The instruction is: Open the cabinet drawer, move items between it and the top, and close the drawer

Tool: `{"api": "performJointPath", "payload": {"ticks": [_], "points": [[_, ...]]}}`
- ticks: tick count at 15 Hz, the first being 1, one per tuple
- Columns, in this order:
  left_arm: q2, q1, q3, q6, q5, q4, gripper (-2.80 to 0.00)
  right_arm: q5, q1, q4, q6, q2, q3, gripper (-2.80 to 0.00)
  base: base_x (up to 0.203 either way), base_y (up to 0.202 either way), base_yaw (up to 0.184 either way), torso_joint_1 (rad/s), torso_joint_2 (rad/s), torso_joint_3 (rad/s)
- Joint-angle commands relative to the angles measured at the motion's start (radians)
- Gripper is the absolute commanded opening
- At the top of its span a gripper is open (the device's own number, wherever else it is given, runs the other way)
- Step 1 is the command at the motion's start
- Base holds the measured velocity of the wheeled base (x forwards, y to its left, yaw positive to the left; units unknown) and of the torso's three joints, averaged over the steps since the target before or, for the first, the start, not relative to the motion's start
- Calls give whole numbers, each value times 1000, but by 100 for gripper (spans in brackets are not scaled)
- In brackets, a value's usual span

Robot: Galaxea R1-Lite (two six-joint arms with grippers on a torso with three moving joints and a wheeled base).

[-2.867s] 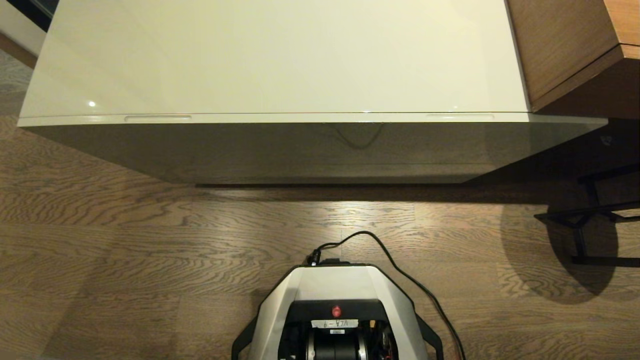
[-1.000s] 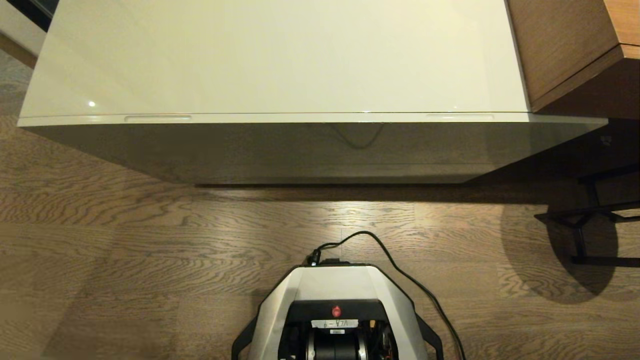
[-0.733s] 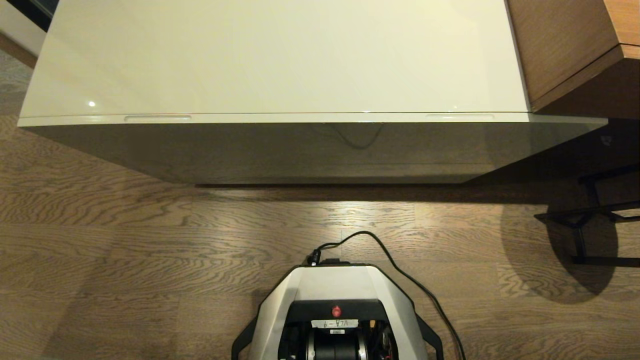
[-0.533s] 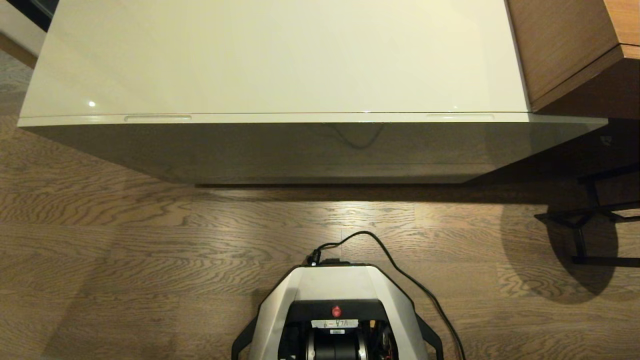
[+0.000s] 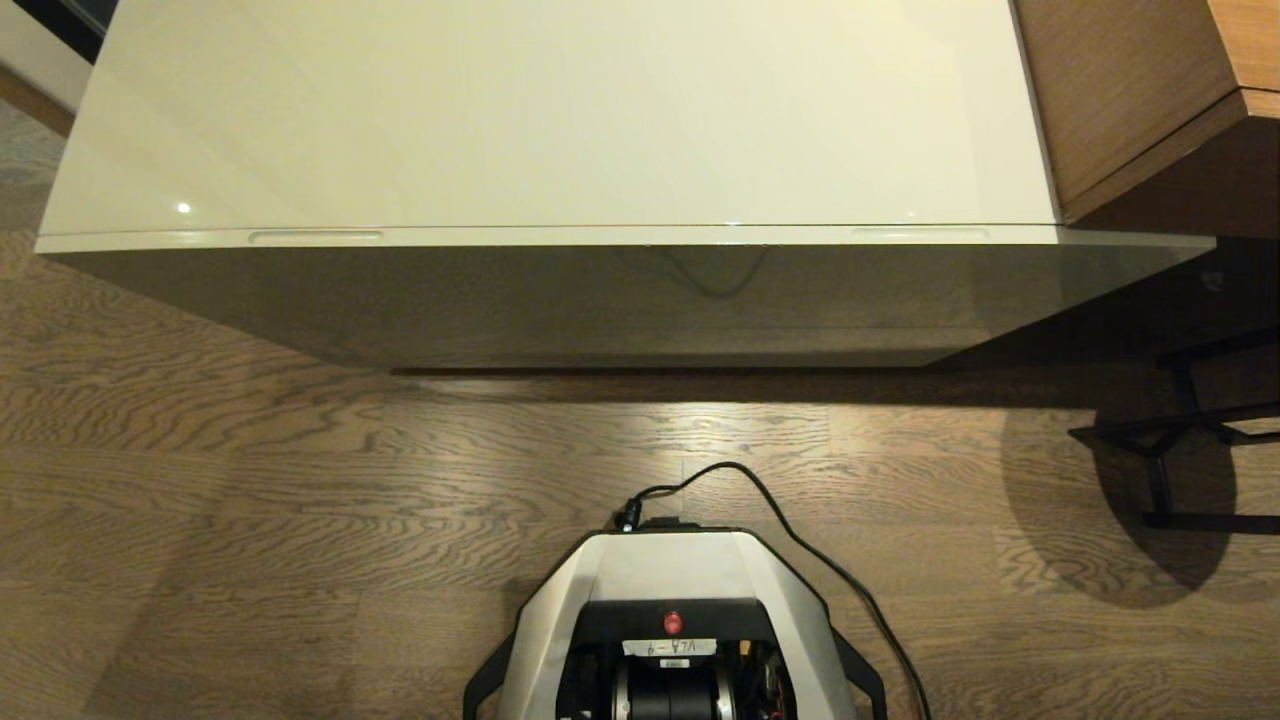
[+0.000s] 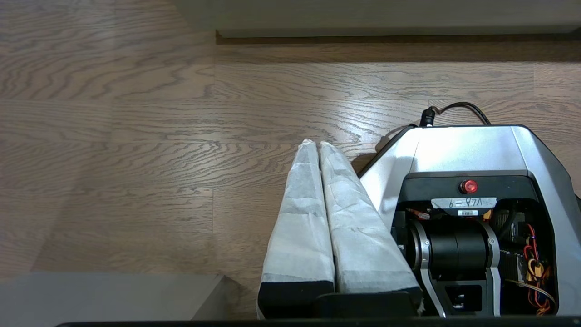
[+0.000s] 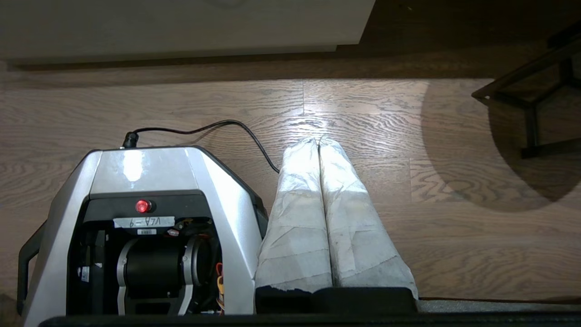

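The low cabinet's glossy cream-white top (image 5: 560, 110) lies bare in the head view. Below its front edge the cabinet drawer (image 5: 600, 300) is pushed in flush, with two slim slots (image 5: 315, 237) (image 5: 918, 234) along its upper lip. No items show anywhere. Neither arm appears in the head view. My left gripper (image 6: 316, 143) hangs beside my base over the wooden floor, its paper-wrapped fingers (image 6: 299, 218) pressed together with nothing between them. My right gripper (image 7: 317, 141) hangs the same way on the base's other side, shut and empty.
A brown wooden furniture piece (image 5: 1130, 100) adjoins the cabinet's right end. A black metal frame (image 5: 1180, 430) stands on the floor at the right. A black cable (image 5: 800, 540) trails from my base (image 5: 670, 570). A grey box corner (image 6: 113, 295) sits near the left gripper.
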Motion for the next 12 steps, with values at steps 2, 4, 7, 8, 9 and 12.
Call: {"api": "performJointPath", "payload": {"ticks": [2,4,7,8,9,12], "points": [[2,-1,0,0,1,0,-280,0,1,0,-1,1,2,-280,0,0,0,0,0,0],[2,-1,0,0,1,0,-280,0,-1,0,1,1,2,-280,0,0,0,0,0,0],[2,-1,0,0,1,0,-280,0,-1,0,1,1,2,-280,0,0,0,0,0,0],[2,-1,0,0,1,0,-280,0,1,0,-1,1,2,-280,0,0,0,0,0,0],[2,-1,0,0,1,0,-280,0,1,0,1,1,2,-280,0,0,0,0,0,0],[2,0,0,0,1,0,-280,0,0,0,0,1,2,-280,0,0,0,0,0,0]]}}
